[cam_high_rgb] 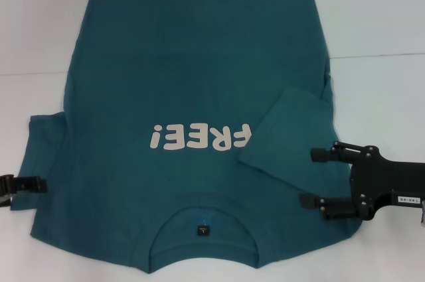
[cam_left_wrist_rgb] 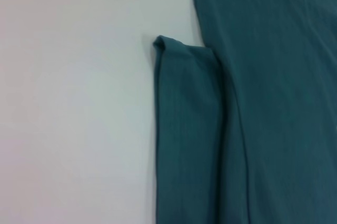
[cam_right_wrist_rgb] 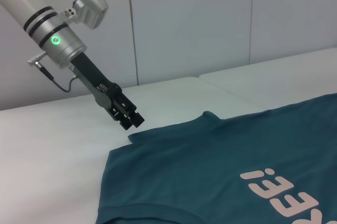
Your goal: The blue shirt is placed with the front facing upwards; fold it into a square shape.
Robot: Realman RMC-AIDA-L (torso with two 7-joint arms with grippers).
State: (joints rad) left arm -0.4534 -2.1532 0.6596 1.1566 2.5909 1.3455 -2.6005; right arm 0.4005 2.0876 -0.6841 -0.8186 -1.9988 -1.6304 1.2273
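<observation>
The blue shirt (cam_high_rgb: pixel 186 76) lies front up on the white table, its collar and black neck tag (cam_high_rgb: pixel 203 230) nearest me and the white "FREE!" lettering (cam_high_rgb: pixel 199 137) upside down. One sleeve (cam_high_rgb: pixel 289 129) is folded inward over the chest, on my right. My right gripper (cam_high_rgb: pixel 315 177) hovers open beside that fold, over the shoulder edge, holding nothing. The other sleeve (cam_high_rgb: pixel 43 142) lies in a narrow strip along the shirt's side; the left wrist view shows this sleeve (cam_left_wrist_rgb: pixel 187 129) flat beside the shirt body (cam_left_wrist_rgb: pixel 274 103). My left gripper (cam_high_rgb: pixel 16 189) sits at that sleeve's outer edge, and the right wrist view shows the left gripper (cam_right_wrist_rgb: pixel 129 120) just above the cloth (cam_right_wrist_rgb: pixel 210 171).
The white table (cam_high_rgb: pixel 378 16) extends bare around the shirt, with a seam line running across it on the right. A pale panelled wall (cam_right_wrist_rgb: pixel 210 23) stands behind the table in the right wrist view.
</observation>
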